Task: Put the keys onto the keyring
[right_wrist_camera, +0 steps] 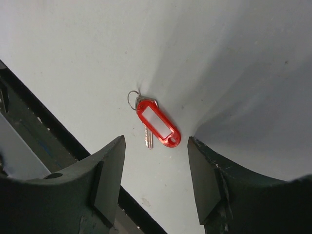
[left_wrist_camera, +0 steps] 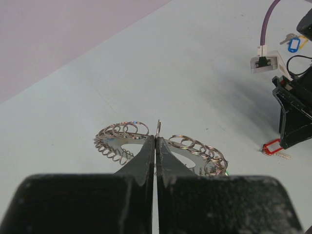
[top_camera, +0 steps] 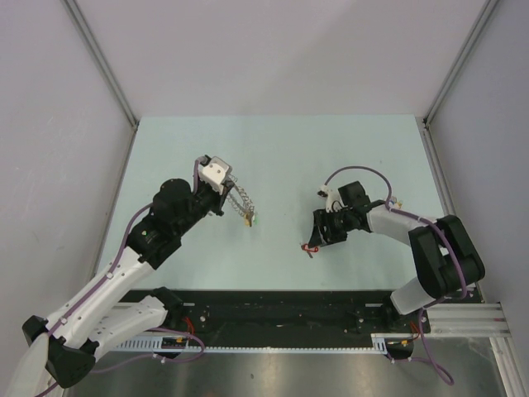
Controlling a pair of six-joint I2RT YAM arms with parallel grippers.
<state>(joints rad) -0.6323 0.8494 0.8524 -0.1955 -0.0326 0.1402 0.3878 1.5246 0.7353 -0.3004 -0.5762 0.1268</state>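
My left gripper (top_camera: 225,192) is shut on the keyring (top_camera: 241,204), a floppy loop of linked silver rings. In the left wrist view the closed fingertips (left_wrist_camera: 156,140) pinch one upright ring, and the keyring (left_wrist_camera: 195,146) hangs to both sides. A green tag (top_camera: 254,219) shows at its lower end. A key with a red tag (right_wrist_camera: 157,125) lies flat on the table. My right gripper (right_wrist_camera: 156,146) is open just above it, with the tag ahead of the jaws and apart from them. It also shows in the top view (top_camera: 310,247). A blue-tagged key (left_wrist_camera: 292,44) and a yellow one lie far right.
The black rail (top_camera: 273,310) runs along the table's near edge, close to the red key. The right arm's purple cable (top_camera: 355,172) loops above its wrist. Grey walls stand at the back and on both sides of the pale table (top_camera: 281,149).
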